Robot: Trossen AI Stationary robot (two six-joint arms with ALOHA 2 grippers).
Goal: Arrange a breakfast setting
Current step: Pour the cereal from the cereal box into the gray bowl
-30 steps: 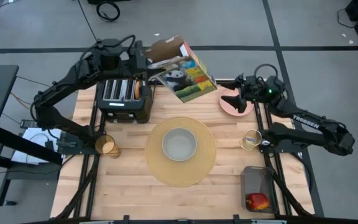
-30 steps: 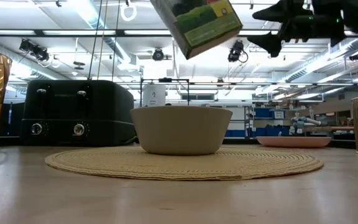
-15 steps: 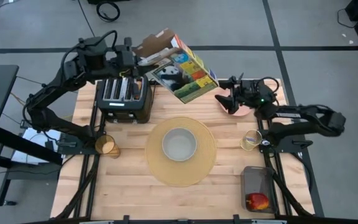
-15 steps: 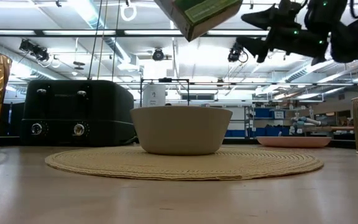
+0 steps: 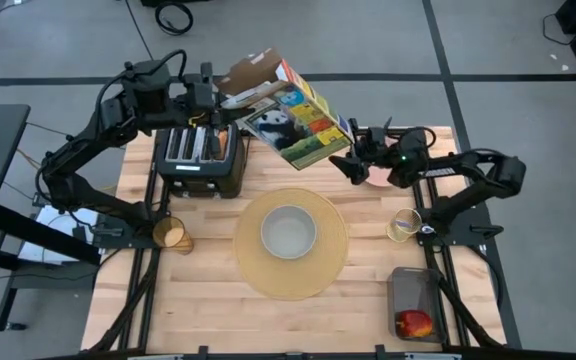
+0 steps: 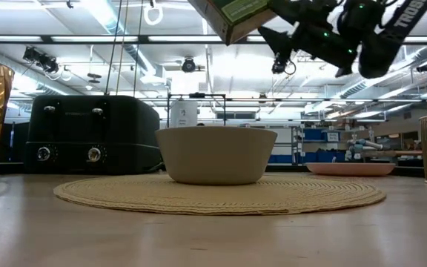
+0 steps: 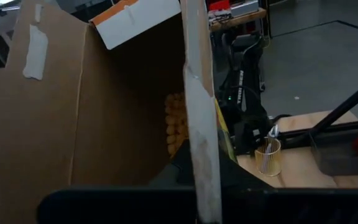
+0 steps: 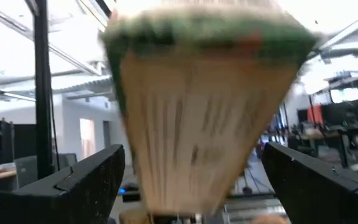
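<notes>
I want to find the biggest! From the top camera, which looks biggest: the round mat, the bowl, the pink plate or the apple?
1. Round mat
2. Bowl
3. Pink plate, though the arm hides part of it, so its rank below the bowl is unsure
4. Apple

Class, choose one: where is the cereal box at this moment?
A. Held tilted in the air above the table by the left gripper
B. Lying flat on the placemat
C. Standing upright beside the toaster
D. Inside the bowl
A: the cereal box hangs tilted above the table, gripped at its open top by the left gripper, clear of the bowl.
</notes>
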